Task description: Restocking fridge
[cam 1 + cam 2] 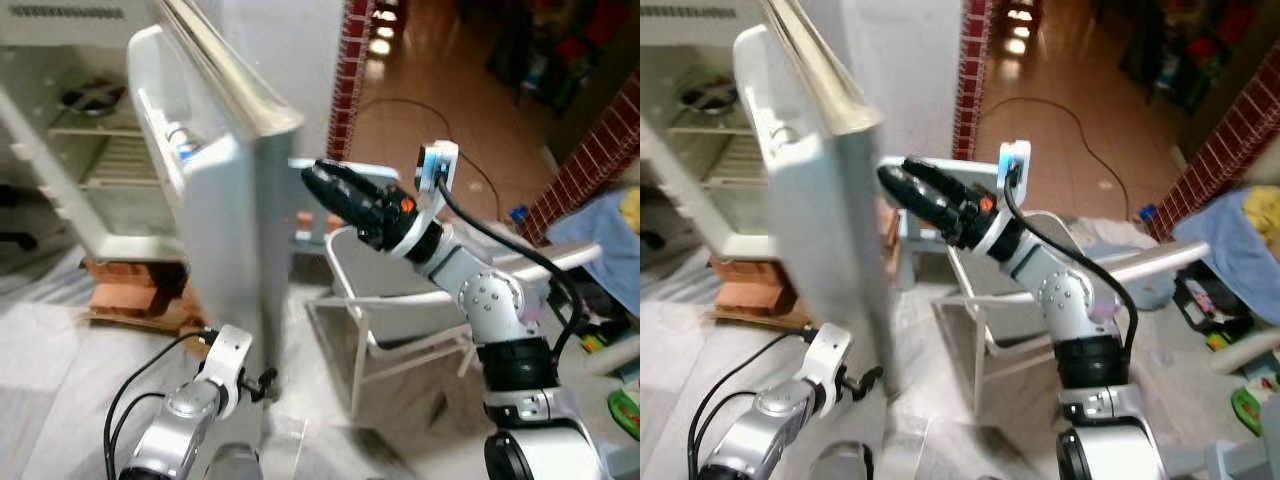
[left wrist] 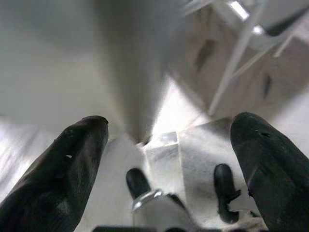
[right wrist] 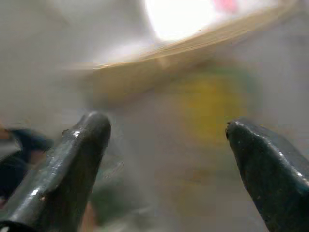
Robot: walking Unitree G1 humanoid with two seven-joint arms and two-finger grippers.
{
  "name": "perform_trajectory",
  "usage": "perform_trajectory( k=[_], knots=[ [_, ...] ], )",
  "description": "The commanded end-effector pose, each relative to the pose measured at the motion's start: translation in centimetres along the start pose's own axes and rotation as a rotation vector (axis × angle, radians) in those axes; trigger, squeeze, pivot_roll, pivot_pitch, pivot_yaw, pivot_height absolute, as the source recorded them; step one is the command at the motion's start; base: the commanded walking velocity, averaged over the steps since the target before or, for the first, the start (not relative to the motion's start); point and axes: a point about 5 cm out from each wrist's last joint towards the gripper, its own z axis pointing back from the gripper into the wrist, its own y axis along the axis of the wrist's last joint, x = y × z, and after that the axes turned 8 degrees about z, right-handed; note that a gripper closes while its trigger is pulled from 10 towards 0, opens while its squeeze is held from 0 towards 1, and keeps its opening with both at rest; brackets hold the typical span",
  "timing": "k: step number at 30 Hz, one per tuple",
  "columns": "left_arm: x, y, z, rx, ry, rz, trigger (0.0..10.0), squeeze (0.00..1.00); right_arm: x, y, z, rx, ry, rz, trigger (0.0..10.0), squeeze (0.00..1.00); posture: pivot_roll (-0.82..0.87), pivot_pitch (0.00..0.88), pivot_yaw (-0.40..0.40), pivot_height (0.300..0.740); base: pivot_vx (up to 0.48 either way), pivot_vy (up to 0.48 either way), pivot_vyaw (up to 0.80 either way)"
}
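The right arm is raised and bent at the elbow, its forearm reaching forward and toward the robot's left. The right claw point(image 1: 315, 180) is held at about chest height, its two black fingers point(image 3: 72, 159) spread wide apart with nothing between them. The left arm hangs low, forearm angled forward and down. The left claw point(image 2: 164, 159) also appears spread and empty, though its view is blurred.

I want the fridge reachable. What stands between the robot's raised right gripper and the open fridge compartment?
The open white fridge door stands edge-on between the right gripper and the white fridge compartment, as the left eye view shows; the gripper is at the door's outer side.
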Motion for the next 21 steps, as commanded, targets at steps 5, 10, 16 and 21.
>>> perform_trajectory(
  k=[5,10,16,21],
  knots=[
    [-0.3,0.9,0.8,0.035,-0.012,-0.012,10.0,0.00,4.6,-0.7,3.7,-0.078,-0.461,0.181,10.0,0.00,0.23,0.000,-0.083,0.740,0.000,0.000,0.00],
    [-0.6,2.8,1.4,0.176,0.086,-0.015,10.0,0.00,5.5,-1.6,4.9,-0.074,-0.647,0.250,10.0,0.00,0.22,0.000,-0.084,0.740,0.000,0.000,0.00],
    [-4.6,7.4,5.6,0.468,0.415,0.031,10.0,0.00,4.4,-3.2,5.5,-0.058,-0.724,0.292,10.0,0.00,0.21,0.000,-0.089,0.740,0.000,0.000,0.00],
    [-6.5,10.0,8.0,0.623,0.546,-0.040,10.0,0.00,2.8,-4.4,4.6,-0.045,-0.708,0.286,10.0,0.00,0.21,0.000,-0.092,0.740,0.000,0.480,0.00]
  ],
)
